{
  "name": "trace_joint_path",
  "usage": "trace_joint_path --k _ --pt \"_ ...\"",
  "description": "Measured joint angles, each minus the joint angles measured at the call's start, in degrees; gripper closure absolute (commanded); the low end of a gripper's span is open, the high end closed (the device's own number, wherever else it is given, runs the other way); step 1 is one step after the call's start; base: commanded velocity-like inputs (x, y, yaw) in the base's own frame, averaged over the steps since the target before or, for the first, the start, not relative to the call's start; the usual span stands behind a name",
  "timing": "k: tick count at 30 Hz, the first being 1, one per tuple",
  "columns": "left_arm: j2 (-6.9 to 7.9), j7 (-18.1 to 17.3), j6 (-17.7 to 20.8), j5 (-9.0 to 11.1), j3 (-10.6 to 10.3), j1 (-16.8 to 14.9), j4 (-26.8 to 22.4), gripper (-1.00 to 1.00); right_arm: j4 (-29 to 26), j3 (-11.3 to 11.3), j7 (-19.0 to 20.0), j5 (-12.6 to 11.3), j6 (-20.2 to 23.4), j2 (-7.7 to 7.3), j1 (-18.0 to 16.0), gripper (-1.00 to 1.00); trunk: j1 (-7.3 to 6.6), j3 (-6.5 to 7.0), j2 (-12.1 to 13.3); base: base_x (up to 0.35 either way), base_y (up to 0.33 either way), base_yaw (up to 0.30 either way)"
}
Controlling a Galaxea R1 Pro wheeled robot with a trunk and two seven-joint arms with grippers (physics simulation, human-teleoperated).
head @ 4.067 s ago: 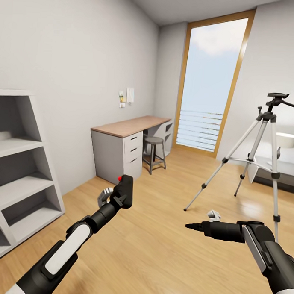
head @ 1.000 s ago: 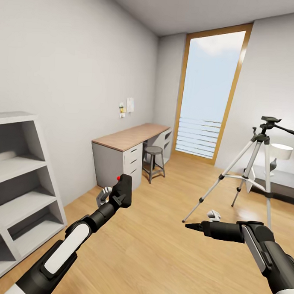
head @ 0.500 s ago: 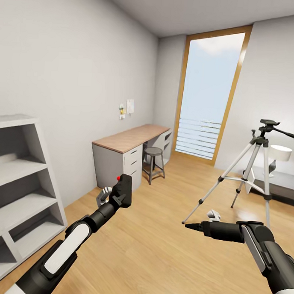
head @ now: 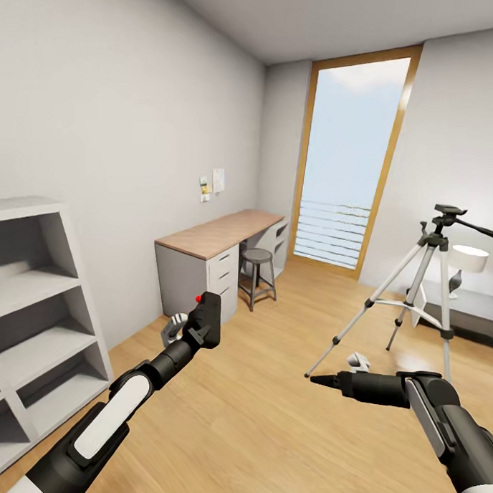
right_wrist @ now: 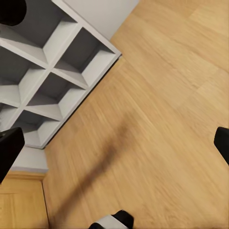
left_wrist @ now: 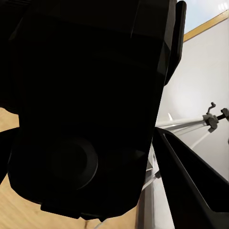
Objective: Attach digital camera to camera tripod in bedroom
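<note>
Change: whole head view slides, camera tripod [head: 431, 283] sits lower at right edge than 4 s back, so the robot is repositioning | left gripper [head: 189, 329] clamps digital camera [head: 204, 318] lower centre | right gripper [head: 341, 380] spread, empty | attaching not begun

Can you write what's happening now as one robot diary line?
left pincer: holding camera | right pincer: empty | tripod: ahead right, bare
</note>
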Motion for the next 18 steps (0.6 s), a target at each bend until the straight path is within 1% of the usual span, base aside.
trace_joint_path --k 5,18 --pt "0.00 0.00 0.00 0.00 -0.02 0.00 0.00 1.00 0.83 0.00 0.04 -0.01 0.00 0.00 0.00 -1.00 -1.10 0.90 2.01 0.000 0.000 0.000" --pt "0.00 -0.02 0.00 0.00 0.04 0.00 0.00 1.00 0.92 0.00 0.04 0.07 0.01 0.00 0.00 -1.00 -3.96 3.24 7.22 0.000 0.000 0.000"
